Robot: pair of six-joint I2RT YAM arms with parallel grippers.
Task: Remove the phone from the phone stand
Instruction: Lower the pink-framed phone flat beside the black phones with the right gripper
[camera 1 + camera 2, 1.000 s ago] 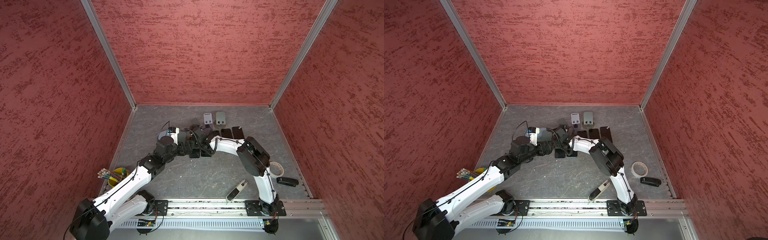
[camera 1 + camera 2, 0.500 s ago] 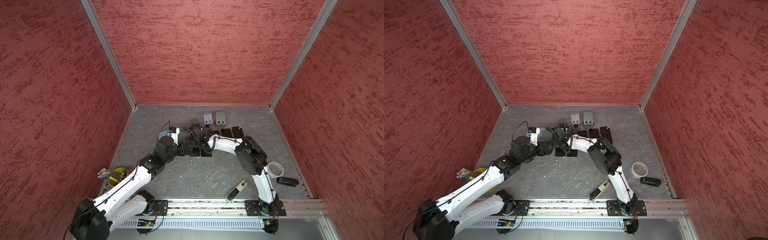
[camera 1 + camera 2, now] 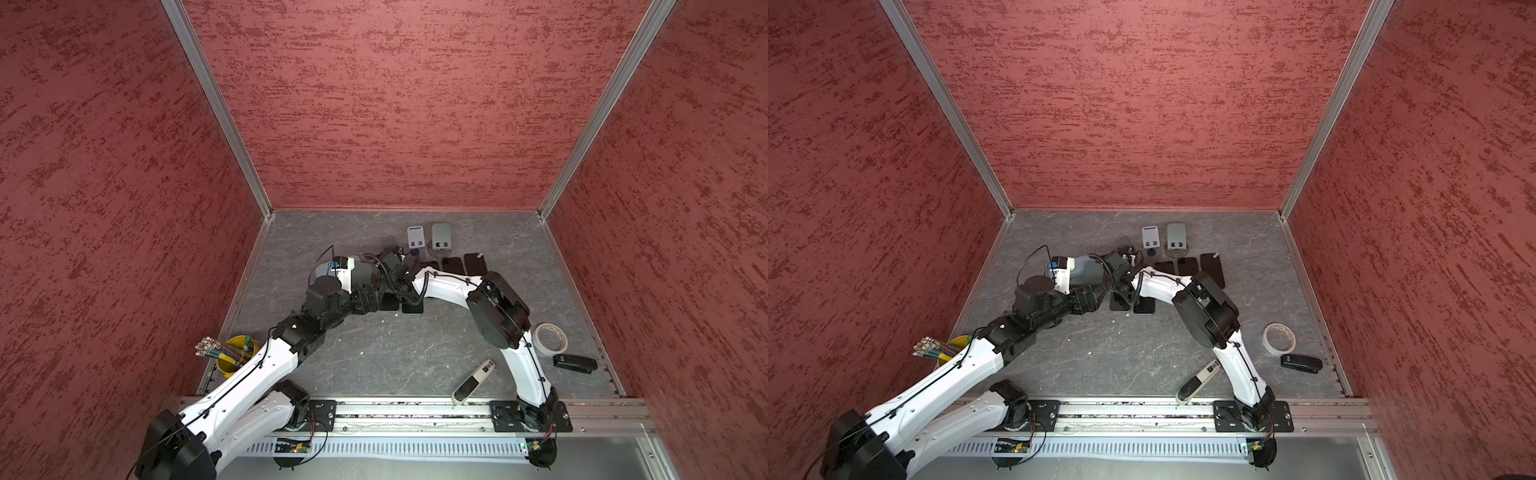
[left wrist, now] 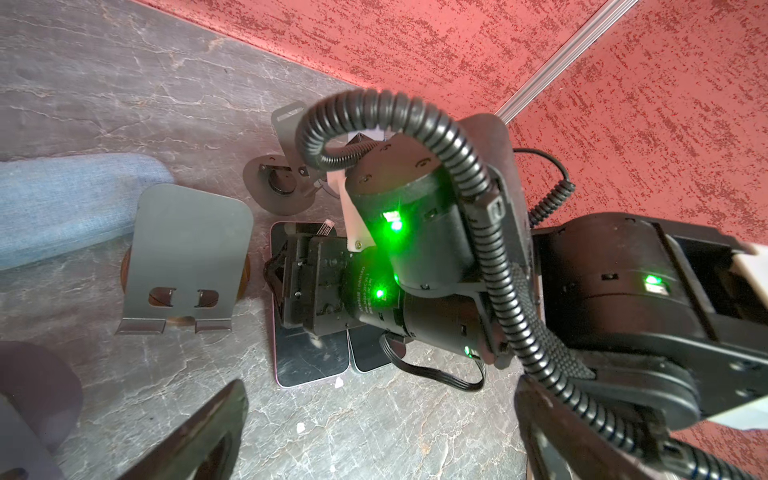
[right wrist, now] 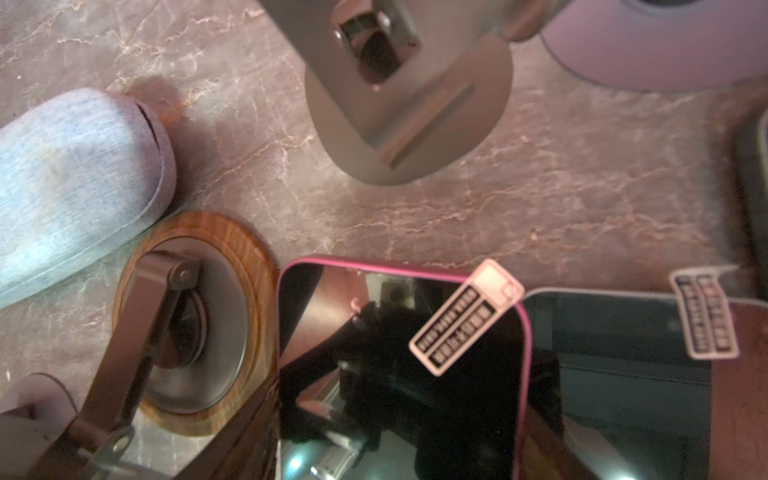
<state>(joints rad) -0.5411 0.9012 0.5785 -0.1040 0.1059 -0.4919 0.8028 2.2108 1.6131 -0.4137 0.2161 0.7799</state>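
The pink-edged phone [image 4: 311, 361] lies flat, well inside the table's [image 4: 124, 83] edges, beside the empty stand [image 4: 185, 232] (set-down step, seemingly); right gripper [image 4: 274, 282] over it, grip untellable; left gripper [image 4: 380, 399] gaping; next, lift away cleanly.

The phone [image 5: 374, 332] is black with a pink rim, the table [image 5: 540, 199] grey-veined, the walls [image 3: 395, 104] mottled red.

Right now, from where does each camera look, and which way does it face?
Both top views: above the front rail, facing down at the table; left arm and right arm show.
Left wrist: on the left arm, facing the right arm over the pink-edged phone; open left gripper shows.
Right wrist: on the right arm, facing down at that phone; no robot part clearly shows.
Shared: both wrist views show the phone and wood-based stand.
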